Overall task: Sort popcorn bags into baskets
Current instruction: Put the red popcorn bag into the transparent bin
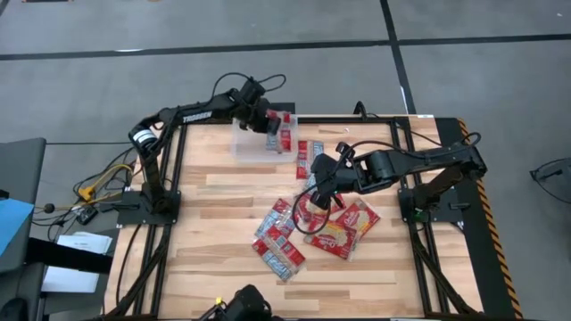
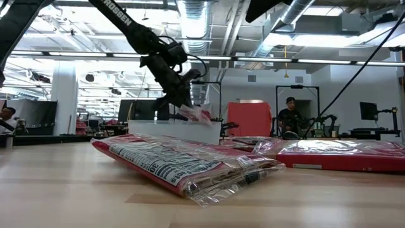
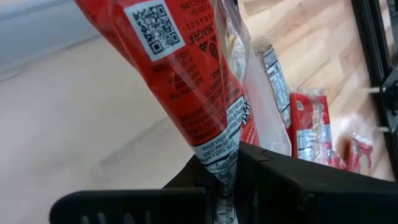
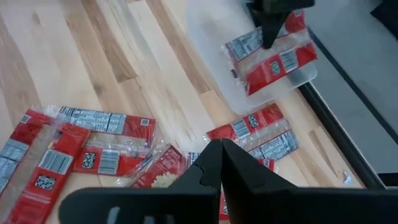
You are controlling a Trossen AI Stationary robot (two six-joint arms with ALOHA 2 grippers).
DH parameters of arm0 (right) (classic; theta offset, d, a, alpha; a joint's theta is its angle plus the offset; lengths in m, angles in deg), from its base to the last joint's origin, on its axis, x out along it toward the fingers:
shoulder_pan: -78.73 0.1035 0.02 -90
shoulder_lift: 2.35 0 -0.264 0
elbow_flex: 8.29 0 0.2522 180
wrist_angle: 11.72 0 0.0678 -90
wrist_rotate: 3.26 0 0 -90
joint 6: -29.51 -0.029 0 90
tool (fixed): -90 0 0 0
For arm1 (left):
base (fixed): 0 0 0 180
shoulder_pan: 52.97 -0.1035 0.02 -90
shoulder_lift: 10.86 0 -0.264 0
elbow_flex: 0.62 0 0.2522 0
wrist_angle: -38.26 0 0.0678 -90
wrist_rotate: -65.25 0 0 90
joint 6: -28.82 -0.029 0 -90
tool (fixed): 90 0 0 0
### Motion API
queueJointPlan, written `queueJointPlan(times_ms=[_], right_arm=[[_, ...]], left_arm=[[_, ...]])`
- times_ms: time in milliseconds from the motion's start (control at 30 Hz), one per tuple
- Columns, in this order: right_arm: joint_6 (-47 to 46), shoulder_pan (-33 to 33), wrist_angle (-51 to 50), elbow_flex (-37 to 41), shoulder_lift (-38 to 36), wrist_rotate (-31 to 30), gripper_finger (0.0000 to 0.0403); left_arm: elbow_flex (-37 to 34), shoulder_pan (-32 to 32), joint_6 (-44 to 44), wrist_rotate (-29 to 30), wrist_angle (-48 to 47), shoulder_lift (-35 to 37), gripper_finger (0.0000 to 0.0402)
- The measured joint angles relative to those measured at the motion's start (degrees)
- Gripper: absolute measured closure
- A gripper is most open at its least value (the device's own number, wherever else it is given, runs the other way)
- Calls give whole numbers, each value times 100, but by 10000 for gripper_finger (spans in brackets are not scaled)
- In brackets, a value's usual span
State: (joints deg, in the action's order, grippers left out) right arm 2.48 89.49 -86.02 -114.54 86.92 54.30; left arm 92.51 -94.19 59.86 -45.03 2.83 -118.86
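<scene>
My left gripper (image 1: pixel 272 125) is at the table's far side, shut on a red popcorn bag (image 1: pixel 286 135) with a pale band, above the right end of the clear basket (image 1: pixel 248 147). The low view shows this bag (image 2: pixel 197 114) just over the basket's wall (image 2: pixel 158 130). My right gripper (image 1: pixel 319 194) hangs shut over the middle of the table, with nothing between its fingers (image 4: pixel 205 168). Below it, several red bags (image 1: pixel 312 223) lie flat in a loose pile. More bags (image 1: pixel 308 152) lie to the right of the basket. My left gripper pinches the bag's crimped, pale printed end (image 3: pixel 217 158) between its two fingers. The fingers slant downward toward the right and the table's near side. The bag (image 4: pixel 280 62) stretches out beyond the fingertips and hangs over the basket. Whether its free end touches the basket, I cannot tell.
A black frame rail (image 4: pixel 348 143) runs along the table's far and right edges. Large bags (image 1: pixel 357 218) and narrow ones (image 1: pixel 277 245) cover the table's middle. One bag (image 2: pixel 183 158) lies close to the low camera. A person (image 2: pixel 291 114) sits in the room behind the table.
</scene>
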Motion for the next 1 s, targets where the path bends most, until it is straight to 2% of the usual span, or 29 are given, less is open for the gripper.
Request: queueJointPlan(times_ms=[200, 500, 633, 867, 1000], right_arm=[[28, -53, -72, 0, 0, -99, 365], [50, -83, -72, 0, 0, -111, 383], [50, -83, -72, -2, 0, -110, 381], [50, -83, -70, -2, 0, -108, 356], [50, -106, -56, -2, 0, -105, 353]], left_arm=[[-252, 107, -88, 139, 101, 0, 399], [-428, 114, -221, 152, 356, -4, 389], [-428, 211, -348, 382, 394, -4, 350], [-428, 278, -441, 121, 845, -4, 254], [-428, 312, -402, 143, 911, -4, 218]])
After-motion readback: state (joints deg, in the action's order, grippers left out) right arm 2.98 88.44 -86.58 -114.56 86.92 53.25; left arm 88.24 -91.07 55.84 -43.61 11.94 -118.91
